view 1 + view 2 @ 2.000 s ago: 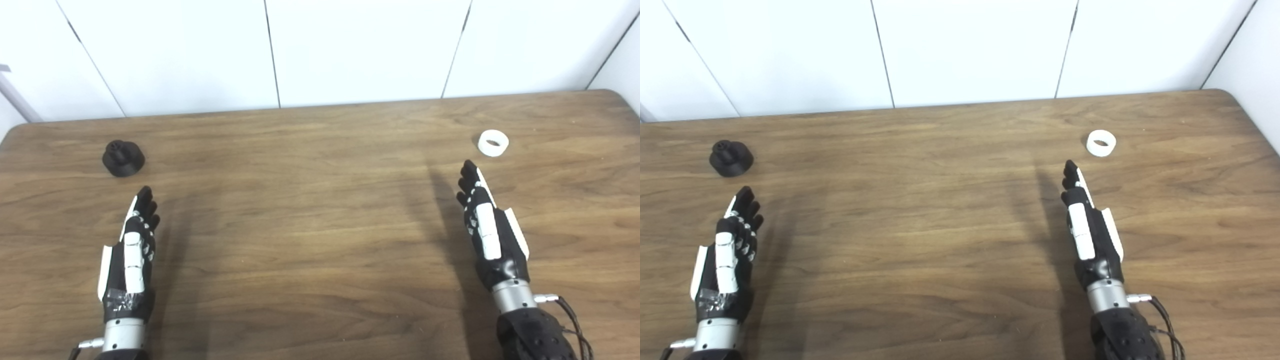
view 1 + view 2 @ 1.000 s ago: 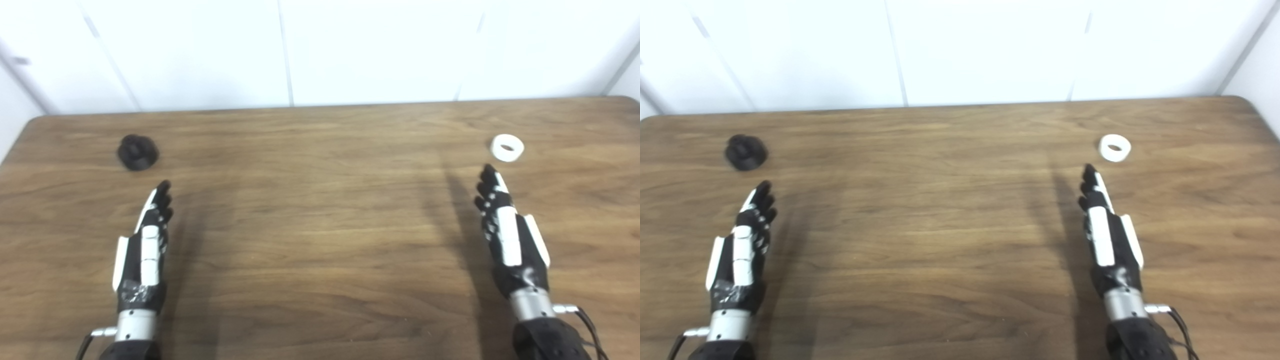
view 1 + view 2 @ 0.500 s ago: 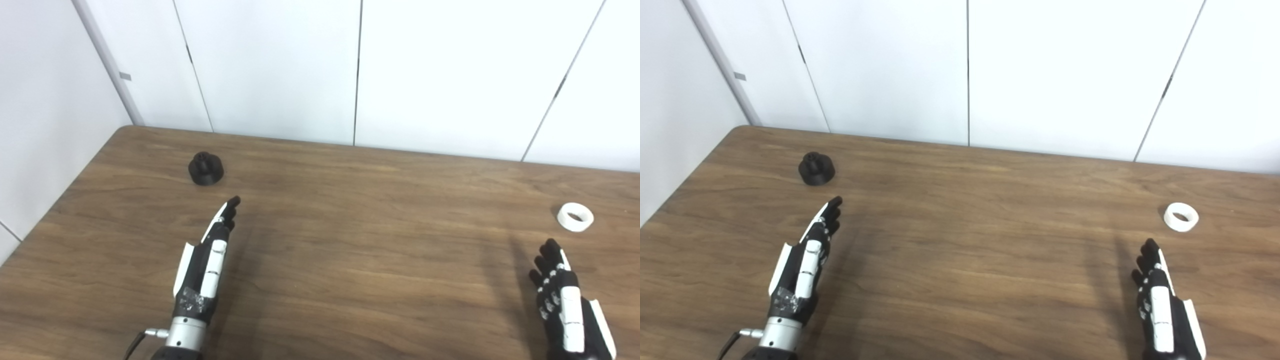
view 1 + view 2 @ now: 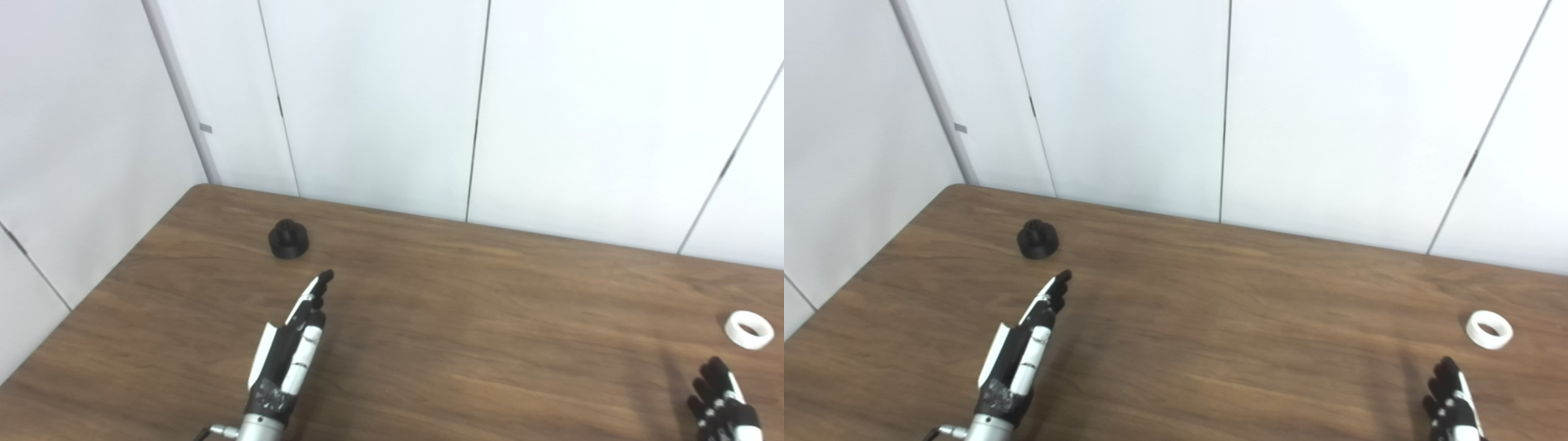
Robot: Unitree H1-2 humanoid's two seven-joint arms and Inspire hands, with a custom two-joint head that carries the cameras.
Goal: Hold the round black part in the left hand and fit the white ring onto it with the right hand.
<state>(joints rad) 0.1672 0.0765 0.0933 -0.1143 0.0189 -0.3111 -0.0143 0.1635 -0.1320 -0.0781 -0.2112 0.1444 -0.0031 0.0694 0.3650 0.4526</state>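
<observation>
Both parts beyond empty hands

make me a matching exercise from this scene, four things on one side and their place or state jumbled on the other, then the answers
Things:
1. round black part
2. white ring
3. left hand
4. right hand

Place or state:
A. open, partly cut off by the picture's bottom edge
B. lying on the table's far left, untouched
C. open, fingers stretched toward the black part
D. lying on the table's right side, untouched

Pairs: 1-B, 2-D, 3-C, 4-A

Black-and-white left hand [image 4: 288, 358], silver wrist cuff [image 4: 260, 425]
</observation>
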